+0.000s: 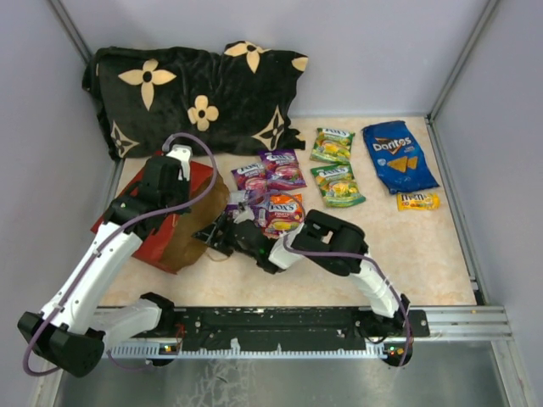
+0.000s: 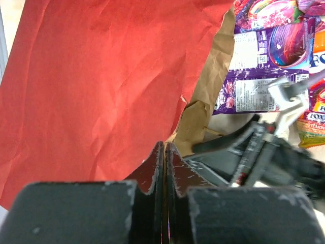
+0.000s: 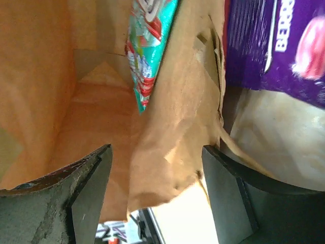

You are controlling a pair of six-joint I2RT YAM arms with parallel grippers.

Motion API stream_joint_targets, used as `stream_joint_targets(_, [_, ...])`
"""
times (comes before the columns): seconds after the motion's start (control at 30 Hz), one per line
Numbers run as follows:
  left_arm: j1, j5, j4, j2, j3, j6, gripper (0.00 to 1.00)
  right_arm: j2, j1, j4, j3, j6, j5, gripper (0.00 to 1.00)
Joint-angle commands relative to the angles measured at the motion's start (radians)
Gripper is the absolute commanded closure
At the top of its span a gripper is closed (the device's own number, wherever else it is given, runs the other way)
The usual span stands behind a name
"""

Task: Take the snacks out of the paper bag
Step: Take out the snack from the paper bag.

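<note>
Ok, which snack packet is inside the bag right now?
The teal packet, down inside the paper bag ahead of the open right claw; the other packets lie out on the table.

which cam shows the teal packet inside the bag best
Right wrist: it looks inside the paper bag, where the teal packet leans against the brown wall. Top external and left wrist show the bag but not that packet.
</note>
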Motion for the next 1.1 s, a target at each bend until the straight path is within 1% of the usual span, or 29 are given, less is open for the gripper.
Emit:
stream_joint_targets(0.0, [-0.002,0.043,-0.043,-0.018,0.036,-0.004,0.95,0.058,0.023,0.034,0.204,0.186,0.117,0.28])
stream_joint_targets(0.07, [-0.002,0.062,-0.051,-0.013,0.028,-0.008,0.96,0.088,0.027,-0.077,0.289,0.214,0.124,0.26])
stream_joint_targets(0.1, [-0.001,0.072,-0.052,-0.012,0.023,-0.009,0.96,0.101,0.032,-0.159,0.327,0.225,0.134,0.25])
stream_joint_targets(0.27, [-0.002,0.123,-0.055,-0.015,0.020,-0.009,0.96,0.159,0.055,-0.498,0.519,0.295,0.182,0.25])
stream_joint_targets(0.33, [-0.001,0.151,-0.065,-0.013,0.035,-0.011,0.96,0.188,0.059,-0.584,0.569,0.314,0.191,0.26])
stream_joint_targets(0.5, [-0.002,0.200,-0.071,-0.015,0.040,-0.009,0.97,0.244,0.059,-0.666,0.638,0.321,0.214,0.31])
stream_joint_targets(0.7, [-0.002,0.247,-0.069,-0.015,0.023,-0.011,0.98,0.311,0.060,-0.760,0.732,0.300,0.243,0.32])
stream_joint_targets(0.87, [-0.002,0.255,-0.070,-0.016,0.029,-0.023,1.00,0.406,0.063,-0.848,0.878,0.328,0.253,0.34])
stream_joint_targets(0.97, [-0.002,0.261,-0.076,-0.015,0.044,-0.022,1.00,0.482,0.067,-0.909,1.010,0.348,0.258,0.40])
stream_joint_targets(1.03, [-0.002,0.264,-0.082,-0.014,0.052,-0.020,1.00,0.550,0.072,-0.955,1.116,0.353,0.262,0.46])
stream_joint_targets(1.07, [-0.001,0.263,-0.084,-0.012,0.057,-0.018,1.00,0.578,0.074,-0.976,1.166,0.352,0.266,0.50])
